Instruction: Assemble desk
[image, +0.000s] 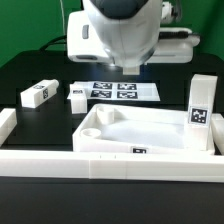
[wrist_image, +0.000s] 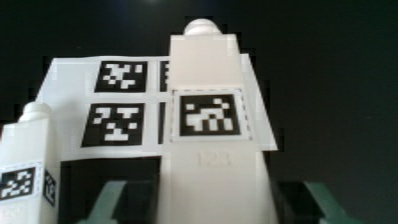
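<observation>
Between the gripper's (wrist_image: 214, 206) dark grey-green fingers (wrist_image: 128, 208) is a white leg (wrist_image: 217, 170) with a black-and-white square tag. Beyond it, the marker board (wrist_image: 111, 100) is white with black pixel tags. The table (image: 30, 70) under the gripper is black, and the desk top (image: 150, 130) away from it is white.

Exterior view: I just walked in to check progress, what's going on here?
The robot's fingers grip a white plastic block leg over the marker board. The large white rectangular tray-like desk top has one white leg standing upright at a corner on the exterior view's right. Two more legs lie loose on the black table.
</observation>
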